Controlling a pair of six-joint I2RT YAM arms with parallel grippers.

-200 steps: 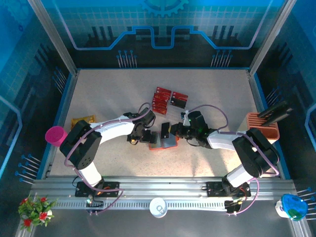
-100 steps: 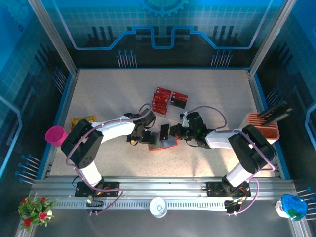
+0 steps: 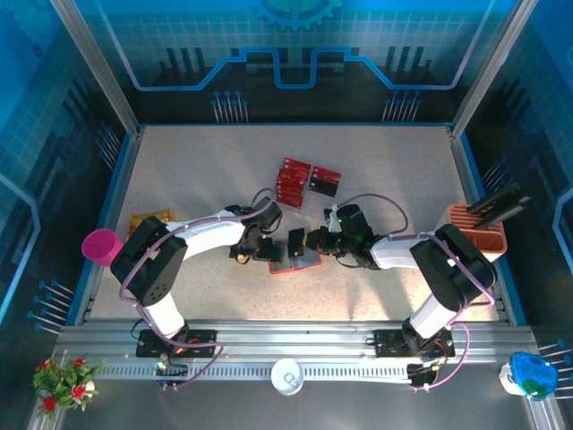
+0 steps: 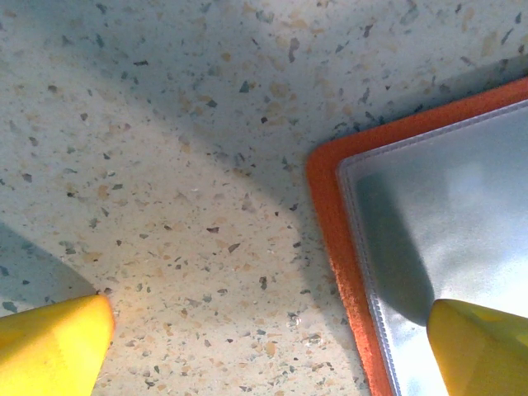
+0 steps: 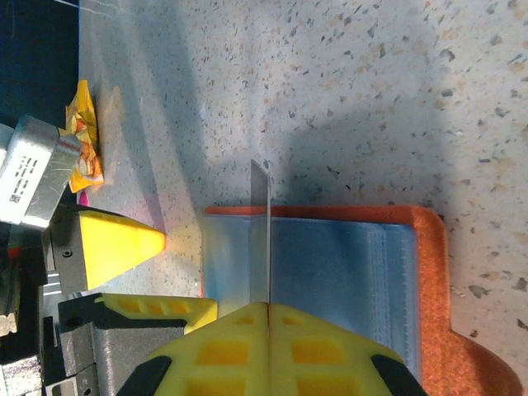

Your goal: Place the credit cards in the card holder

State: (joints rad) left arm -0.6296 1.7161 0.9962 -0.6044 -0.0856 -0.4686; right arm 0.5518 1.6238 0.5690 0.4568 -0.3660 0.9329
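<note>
Grips a dark card (image 5: 260, 235) edge-on above the open card holder (image 5: 429, 272), right jaws clamped on it. Holds left jaws wide across the holder's corner, one fingertip (image 4: 483, 346) over its clear pocket, the other over surface (image 4: 165, 165). Shows other credit cards (image 3: 294, 179) clustered farther back.
</note>
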